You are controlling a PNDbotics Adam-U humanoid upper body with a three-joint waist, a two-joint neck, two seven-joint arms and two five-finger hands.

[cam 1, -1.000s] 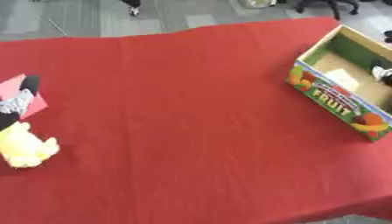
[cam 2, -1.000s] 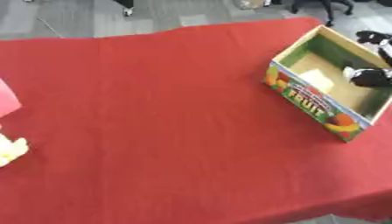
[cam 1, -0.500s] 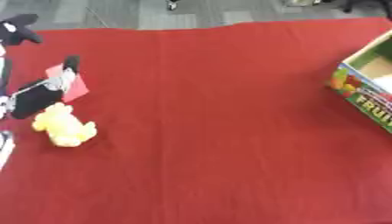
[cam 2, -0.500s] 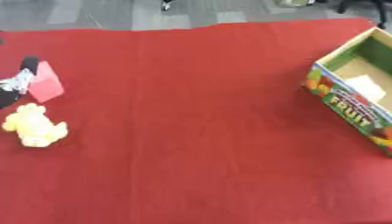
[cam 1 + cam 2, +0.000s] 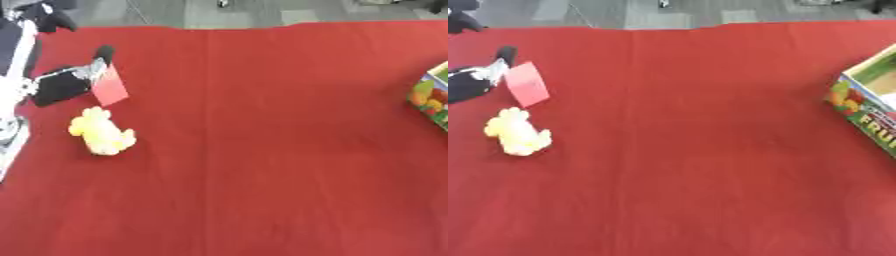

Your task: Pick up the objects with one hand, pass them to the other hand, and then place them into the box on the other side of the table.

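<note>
Both eye views look steeply down from the head; both share the red tablecloth.

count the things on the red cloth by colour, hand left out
Yellow: 1, the soft yellow plush toy.
Pink-red: 1, the pink-red block, beside the robot's left hand.
Multicoloured: 1, the cardboard box with fruit print at the right edge.
Total: 3.

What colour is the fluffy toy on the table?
Yellow. The plush toy shows best in the left eye view, lying on the red tablecloth.
</note>
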